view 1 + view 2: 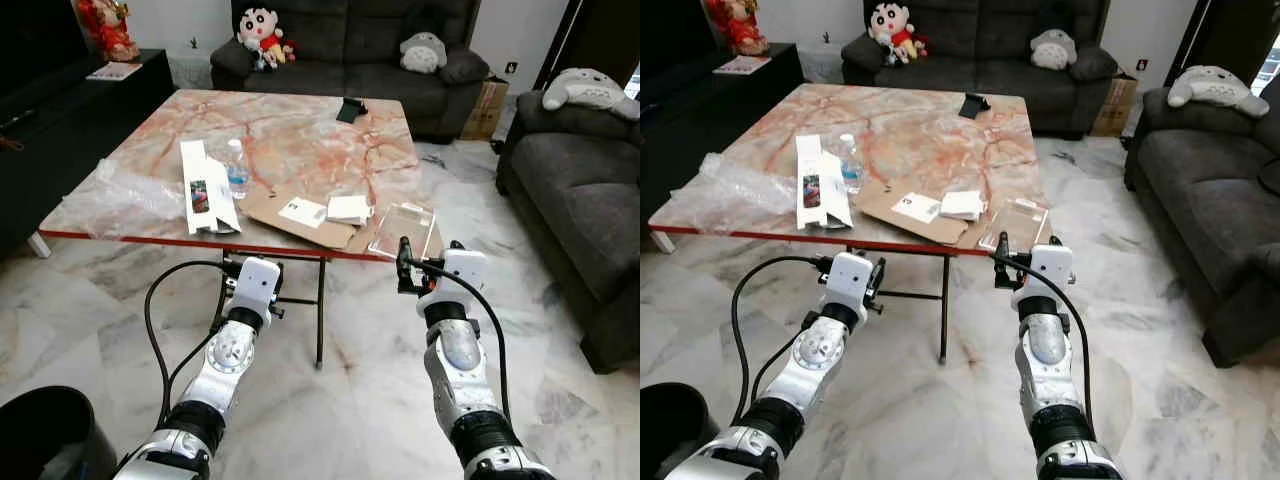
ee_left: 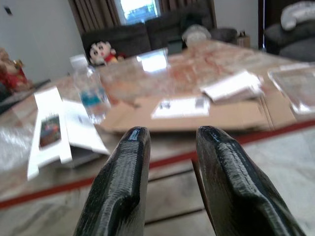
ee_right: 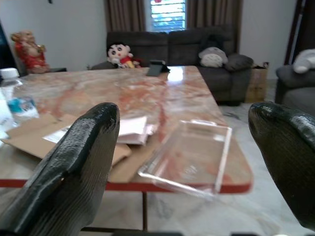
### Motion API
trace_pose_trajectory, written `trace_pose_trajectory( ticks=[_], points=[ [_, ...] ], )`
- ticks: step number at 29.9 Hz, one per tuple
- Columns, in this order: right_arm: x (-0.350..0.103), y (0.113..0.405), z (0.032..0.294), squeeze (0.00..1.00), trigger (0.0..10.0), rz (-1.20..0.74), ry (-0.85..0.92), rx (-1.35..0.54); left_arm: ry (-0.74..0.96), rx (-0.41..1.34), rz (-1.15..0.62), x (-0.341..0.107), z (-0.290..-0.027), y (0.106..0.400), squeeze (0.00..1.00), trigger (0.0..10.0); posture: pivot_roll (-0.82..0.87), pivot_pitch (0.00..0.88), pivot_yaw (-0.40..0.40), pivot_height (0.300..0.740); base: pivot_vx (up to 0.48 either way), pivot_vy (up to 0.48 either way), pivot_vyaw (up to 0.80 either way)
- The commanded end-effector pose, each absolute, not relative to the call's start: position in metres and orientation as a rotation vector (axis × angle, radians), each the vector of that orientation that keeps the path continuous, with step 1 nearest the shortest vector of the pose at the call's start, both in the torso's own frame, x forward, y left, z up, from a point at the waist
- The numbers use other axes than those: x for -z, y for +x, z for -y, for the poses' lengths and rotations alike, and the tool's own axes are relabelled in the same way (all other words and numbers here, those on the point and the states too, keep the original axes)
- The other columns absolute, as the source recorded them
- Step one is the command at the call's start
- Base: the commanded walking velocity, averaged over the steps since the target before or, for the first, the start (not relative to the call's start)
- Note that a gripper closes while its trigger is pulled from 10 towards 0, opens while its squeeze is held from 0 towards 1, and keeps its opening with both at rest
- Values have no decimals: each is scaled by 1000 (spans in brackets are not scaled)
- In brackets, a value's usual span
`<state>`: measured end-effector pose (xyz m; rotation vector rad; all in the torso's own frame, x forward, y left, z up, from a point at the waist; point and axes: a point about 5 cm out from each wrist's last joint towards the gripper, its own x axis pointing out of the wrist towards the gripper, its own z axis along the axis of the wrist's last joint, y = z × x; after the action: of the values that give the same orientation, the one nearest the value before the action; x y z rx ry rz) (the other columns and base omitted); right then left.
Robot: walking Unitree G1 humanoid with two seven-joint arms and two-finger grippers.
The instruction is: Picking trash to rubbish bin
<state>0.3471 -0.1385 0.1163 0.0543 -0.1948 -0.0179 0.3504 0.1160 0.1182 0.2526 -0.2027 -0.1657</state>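
two pincers up, both short of the surface (image 1: pixel 300 130) edge, nothing held. right pincer (image 1: pixel 428 262) has its jaws spread wide, left pincer (image 1: pixel 232 268) has a narrower gap but is also open.

key relation: the clear plastic tray (image 1: pixel 404 229) sits straight ahead of the right pincer, at the near edge of the surface and slightly overhanging it. the right wrist view frames the clear plastic tray (image 3: pixel 189 156) between the two fingers, so my read is the right arm is the nearer one and a forward reach lines up. its long axis runs roughly away from the robot, angled a bit; looks flimsy and may flex when pinched.

just beyond and toward the left: flat cardboard (image 1: pixel 300 215) with white paper pieces (image 1: pixel 349 208) on it. ahead of the left pincer: white box (image 1: pixel 205 186), water bottle (image 1: pixel 237 168) upright beside it, crumpled clear plastic wrap (image 1: pixel 115 195) further left.

far side of the surface: small dark object (image 1: pixel 352 109), can't tell what it is.

rubbish bin (image 1: pixel 45 432) is on the floor at the robot's near left, well apart from the tray, so a turn is likely needed after the grasp.
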Motion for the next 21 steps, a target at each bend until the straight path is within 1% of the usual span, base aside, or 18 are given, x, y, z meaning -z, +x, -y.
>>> trace_pose_trajectory(
  ticks=[1, 21],
  points=[
    [-123, 348, 133, 0, 10000, 219, 41, -5, 240, 149, 235, -125, -118, 351, 0, 10000, 101, 0, -35, 740, 364, 0, 0],
    [-120, 347, 129, 0, 10000, 194, 51, -6, 243, 140, 239, -129, -121, 354, 0, 10000, 103, 0, -34, 740, 387, 0, 0]
  ],
)
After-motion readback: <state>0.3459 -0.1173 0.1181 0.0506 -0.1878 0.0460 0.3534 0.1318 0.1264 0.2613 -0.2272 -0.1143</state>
